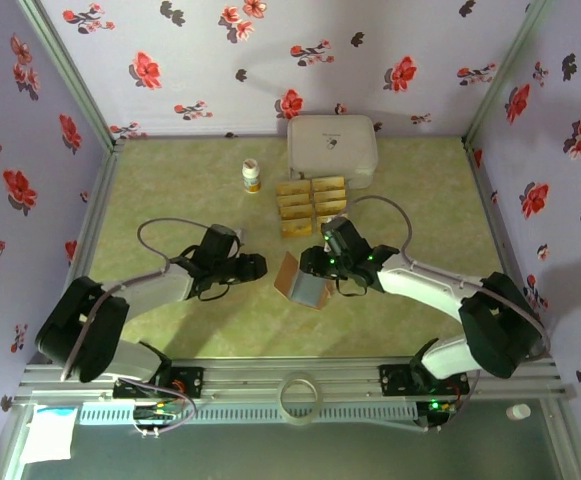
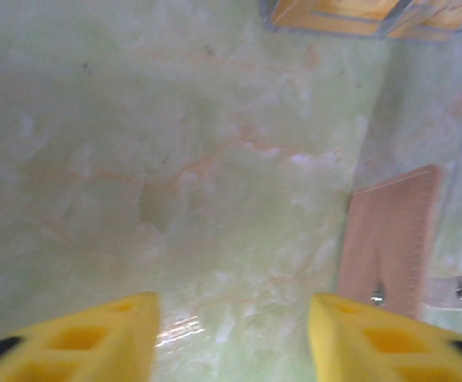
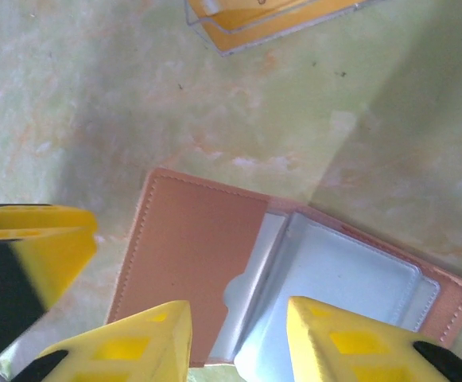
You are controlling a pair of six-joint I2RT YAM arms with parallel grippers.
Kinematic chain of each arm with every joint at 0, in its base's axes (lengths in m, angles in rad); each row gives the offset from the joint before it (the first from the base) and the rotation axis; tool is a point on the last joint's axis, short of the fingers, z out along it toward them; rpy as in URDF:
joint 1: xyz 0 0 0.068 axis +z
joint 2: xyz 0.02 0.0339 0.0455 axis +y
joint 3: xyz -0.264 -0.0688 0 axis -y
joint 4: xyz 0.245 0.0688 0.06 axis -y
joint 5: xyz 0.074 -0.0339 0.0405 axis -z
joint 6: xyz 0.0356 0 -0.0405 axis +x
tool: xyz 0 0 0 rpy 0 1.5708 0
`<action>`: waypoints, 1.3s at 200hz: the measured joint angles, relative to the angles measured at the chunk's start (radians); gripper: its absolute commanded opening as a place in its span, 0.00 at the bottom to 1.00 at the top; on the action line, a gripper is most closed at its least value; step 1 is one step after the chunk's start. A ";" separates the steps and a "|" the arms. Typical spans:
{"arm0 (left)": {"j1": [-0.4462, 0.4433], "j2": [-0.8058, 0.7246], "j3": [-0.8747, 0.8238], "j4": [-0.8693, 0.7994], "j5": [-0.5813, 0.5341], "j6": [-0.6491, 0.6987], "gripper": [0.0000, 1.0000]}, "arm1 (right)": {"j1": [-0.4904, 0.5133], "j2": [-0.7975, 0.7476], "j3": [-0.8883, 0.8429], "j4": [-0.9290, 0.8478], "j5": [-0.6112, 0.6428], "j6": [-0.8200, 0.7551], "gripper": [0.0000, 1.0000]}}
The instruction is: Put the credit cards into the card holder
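The card holder [image 1: 305,283] lies spread open on the green table between my two grippers. In the right wrist view the card holder [image 3: 199,255] shows its pinkish-tan flap on the left and clear greyish pockets on the right. My right gripper [image 3: 238,318] hovers just over its right side, jaws apart with nothing pinched between them. My left gripper [image 2: 232,318] is open over bare table, and the card holder [image 2: 390,247] sits just to its right. The gold credit cards [image 1: 310,205] lie in two short rows behind the wallet; the credit cards [image 2: 350,16] also edge the top of the left wrist view.
A large white rounded box [image 1: 332,150] stands at the back behind the cards. A small white bottle [image 1: 251,176] stands to its left. A ring of tape [image 1: 298,395] rests on the front rail. Flowered walls close in the table on three sides.
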 measured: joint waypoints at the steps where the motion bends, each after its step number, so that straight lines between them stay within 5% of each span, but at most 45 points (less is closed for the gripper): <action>1: 0.000 -0.001 0.000 0.000 0.000 -0.002 0.64 | 0.000 0.000 0.000 0.000 0.001 0.000 0.33; 139: -0.071 0.210 0.307 -0.184 0.063 0.163 0.68 | 0.077 0.000 -0.013 -0.066 0.092 0.003 0.28; 165: -0.088 0.252 0.328 -0.203 0.063 0.180 0.50 | 0.080 0.000 -0.032 -0.077 0.101 0.003 0.27; 191: -0.091 0.286 0.332 -0.203 0.064 0.187 0.18 | 0.082 -0.001 -0.051 -0.091 0.117 -0.004 0.25; 260: -0.092 0.282 0.313 -0.193 0.047 0.157 0.01 | 0.078 -0.090 -0.141 -0.140 0.207 -0.015 0.23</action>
